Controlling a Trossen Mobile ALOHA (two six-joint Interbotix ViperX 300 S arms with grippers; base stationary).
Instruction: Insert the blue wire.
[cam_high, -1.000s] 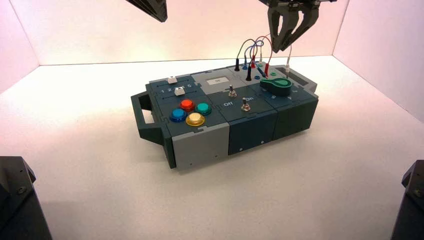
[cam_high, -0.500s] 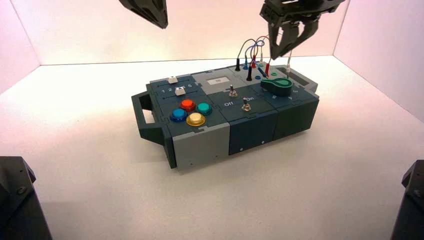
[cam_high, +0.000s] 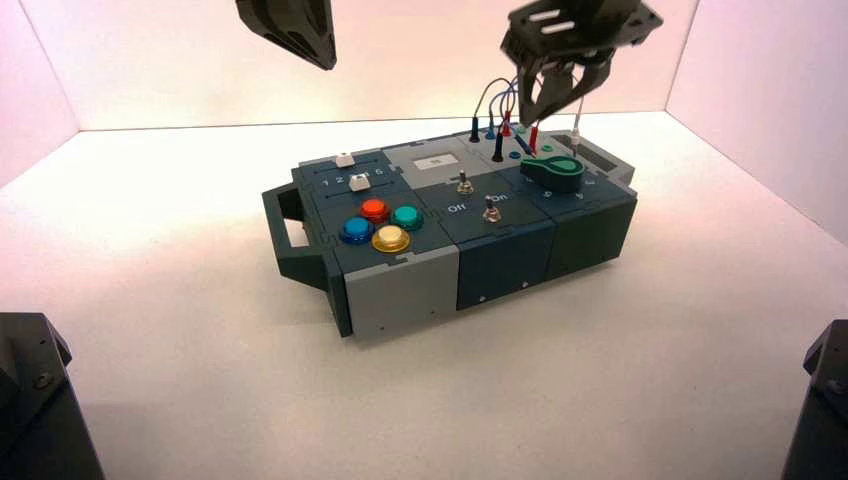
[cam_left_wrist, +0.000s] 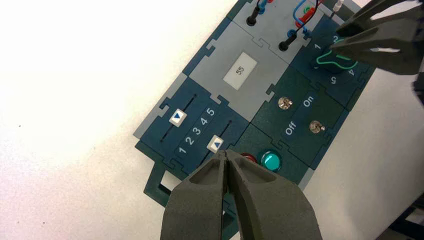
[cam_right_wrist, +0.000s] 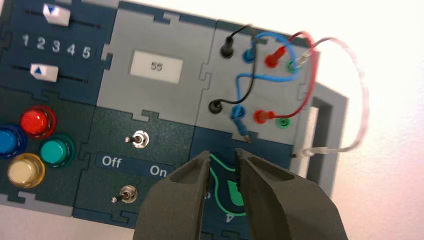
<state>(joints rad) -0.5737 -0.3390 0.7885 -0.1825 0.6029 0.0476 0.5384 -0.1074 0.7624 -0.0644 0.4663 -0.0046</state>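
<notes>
The blue wire (cam_right_wrist: 270, 77) is held to the box by only one plug (cam_right_wrist: 248, 55), seated upright in the farther blue socket. Its other plug (cam_right_wrist: 241, 128) lies tilted on the panel, its cable passing over the nearer blue socket (cam_right_wrist: 238, 111), apparently the intended destination. The right gripper (cam_right_wrist: 221, 154) is open and empty above the box, near the green knob (cam_high: 553, 175), presumably so that the loose plug can be straddled. A grip from above and an upright turn are probably needed; the black and red wires could be snagged. The left gripper (cam_left_wrist: 225, 153) is closed and parked above the box's left part, seemingly kept clear of the work.
</notes>
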